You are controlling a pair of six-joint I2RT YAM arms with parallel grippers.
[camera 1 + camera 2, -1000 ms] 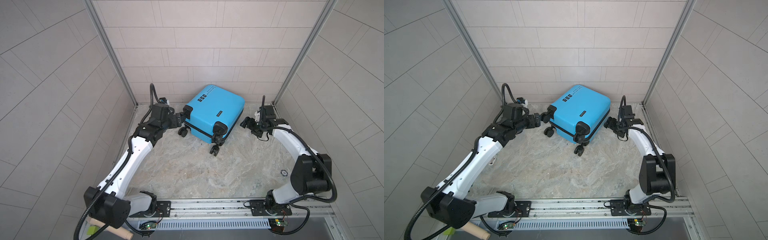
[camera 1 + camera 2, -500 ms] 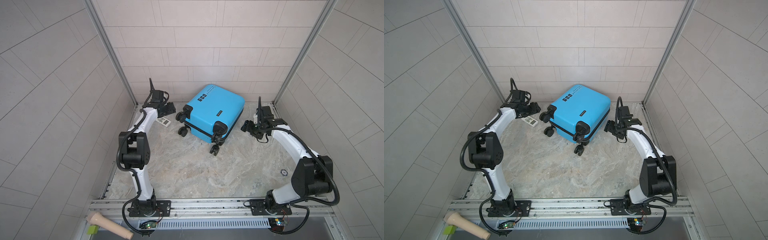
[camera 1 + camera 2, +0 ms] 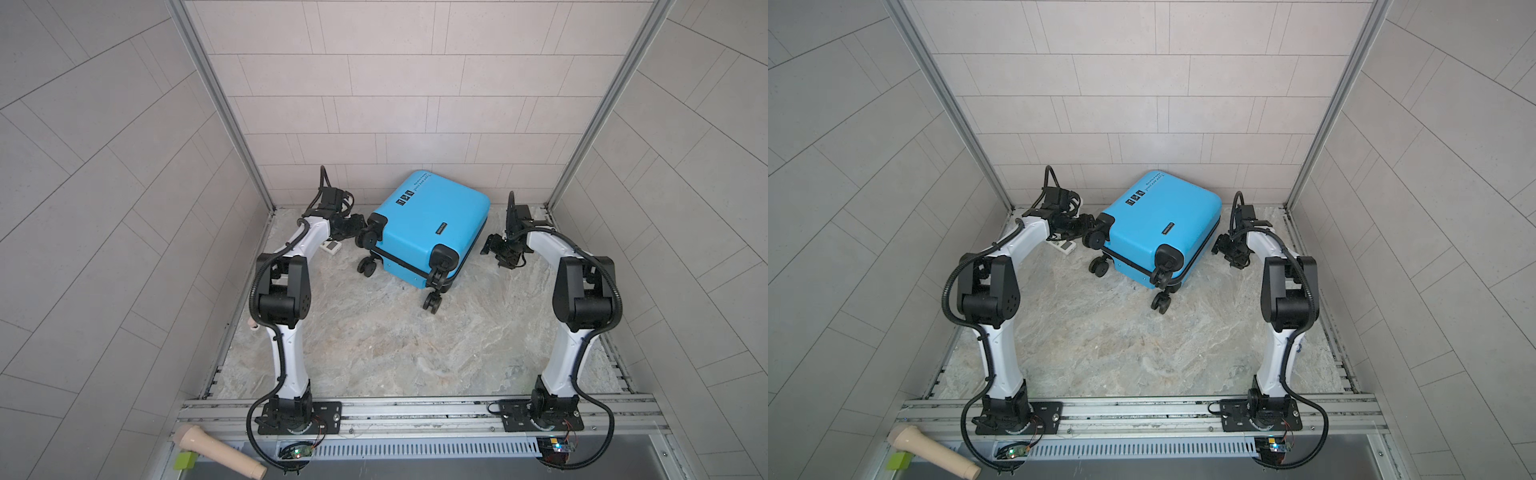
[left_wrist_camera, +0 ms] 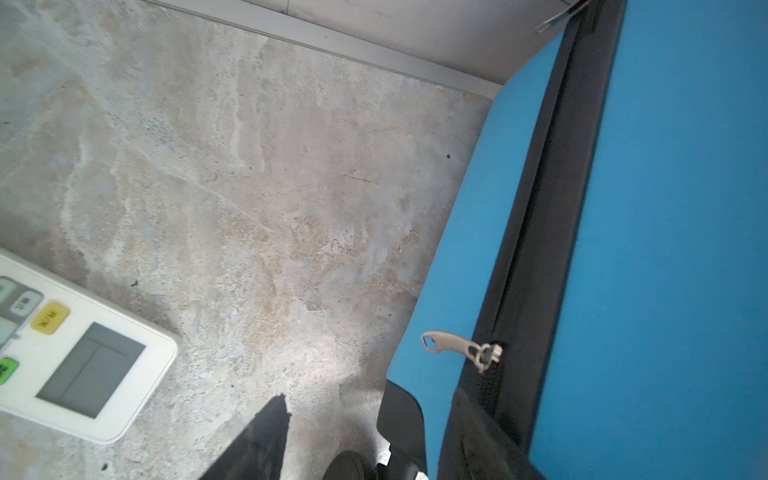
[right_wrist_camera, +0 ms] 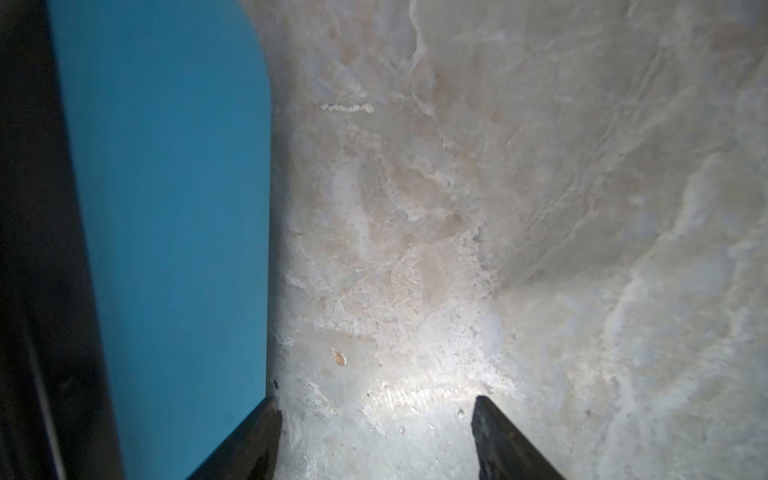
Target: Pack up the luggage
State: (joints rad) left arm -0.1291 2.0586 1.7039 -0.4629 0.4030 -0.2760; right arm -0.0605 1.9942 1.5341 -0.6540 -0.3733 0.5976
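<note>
The luggage (image 3: 428, 224) (image 3: 1158, 224) is a bright-blue hard-shell suitcase lying shut on the stone floor near the back wall, with its black wheels toward the front left. My left gripper (image 3: 359, 224) (image 3: 1090, 222) (image 4: 372, 395) is open at its back-left wheel corner. In the left wrist view one finger (image 4: 266, 436) is over bare floor and the other lies by the black zipper band, near the metal zipper pull (image 4: 453, 347). My right gripper (image 3: 498, 255) (image 3: 1229, 253) (image 5: 376, 405) is open just off the suitcase's (image 5: 166, 208) right side, with only floor between its fingers.
A white remote with yellow and green buttons (image 3: 331, 247) (image 3: 1064, 248) (image 4: 83, 357) lies on the floor under the left forearm. Tiled walls close in at the back and both sides. A wooden mallet (image 3: 216, 446) and a green block (image 3: 185, 459) lie outside the front rail.
My left arm has folded up at the elbow; its gripper pulled back toward the left corner, then returned to the suitcase's wheel. The right gripper has barely shifted. The suitcase has not moved.
</note>
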